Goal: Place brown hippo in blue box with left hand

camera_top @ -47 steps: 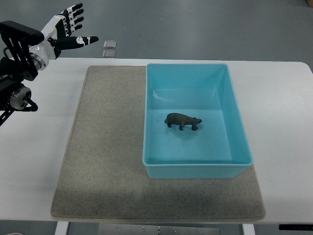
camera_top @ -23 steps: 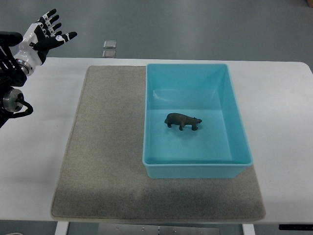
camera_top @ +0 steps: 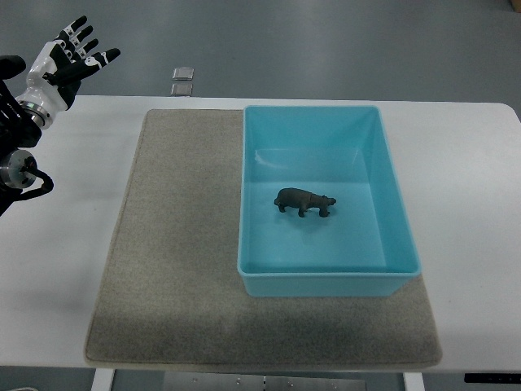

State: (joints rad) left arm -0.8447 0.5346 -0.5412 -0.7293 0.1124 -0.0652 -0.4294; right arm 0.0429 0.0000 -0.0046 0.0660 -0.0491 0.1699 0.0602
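Brown hippo (camera_top: 304,201), a small dark plastic animal figure, stands on its feet on the floor of the rectangular light-blue plastic box (camera_top: 394,195), roughly at the middle of it and clear of all four walls, its length running across the box.

Going from the left of my feed: the left hand (camera_top: 69,57), white and black with jointed fingers, hangs at the upper left corner, past the far left edge of the table. I read its fingers (camera_top: 77,28) as spread and relaxed, holding nothing, the thumb pointing toward the right. Its black arm (camera_top: 16,138) comes in along the left edge below it. I see no right arm anywhere.

Next comes the white tabletop (camera_top: 73,244), a smooth flat surface that fills most of the view and has rounded far corners. On it lies a grey-beige felt mat (camera_top: 175,261), rectangular, covering the middle of the table. The blue box sits on the right part of that mat, its right wall near the mat's right edge.

Beyond the table's far edge is a dull grey floor (camera_top: 326,41). Two small square metal plates (camera_top: 182,80) lie on it, one just behind the other, near the mat's far left corner.
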